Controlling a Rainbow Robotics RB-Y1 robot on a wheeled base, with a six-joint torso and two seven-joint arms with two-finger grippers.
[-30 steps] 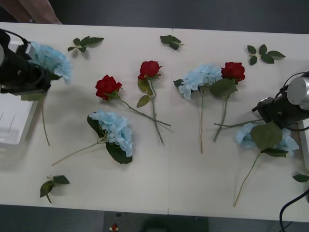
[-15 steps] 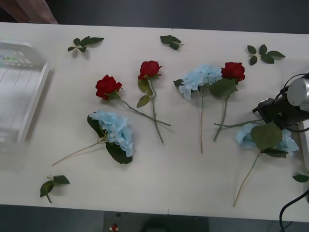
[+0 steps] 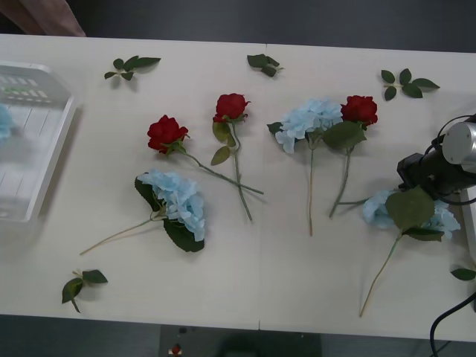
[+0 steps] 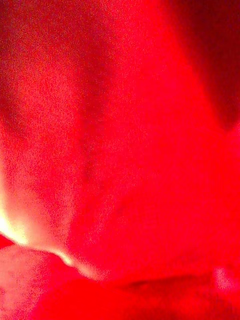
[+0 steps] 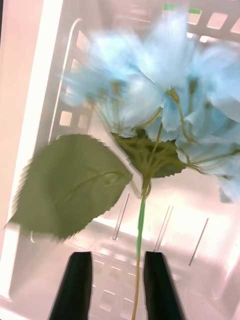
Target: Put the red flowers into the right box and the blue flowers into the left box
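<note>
- While the left gripper (image 5: 116,282) sits over the left box (image 3: 44,160), its black fingers (image 5: 75,285) are spread apart, with the thin stem of a blue flower (image 5: 165,100) running between them, not pinched as far as I can see.
- That blue bloom lies inside the white tray, a big green leaf (image 5: 70,185) beside it.
- Over at the table's right edge, the right gripper (image 3: 420,172) is low, by another blue flower (image 3: 405,212); its wrist camera is all red petal (image 4: 120,150), so can't tell how its jaws stand.
- Three red flowers (image 3: 165,134) and three blue ones are spread across the table (image 3: 245,282), along with loose leaf sprigs (image 3: 130,67).
</note>
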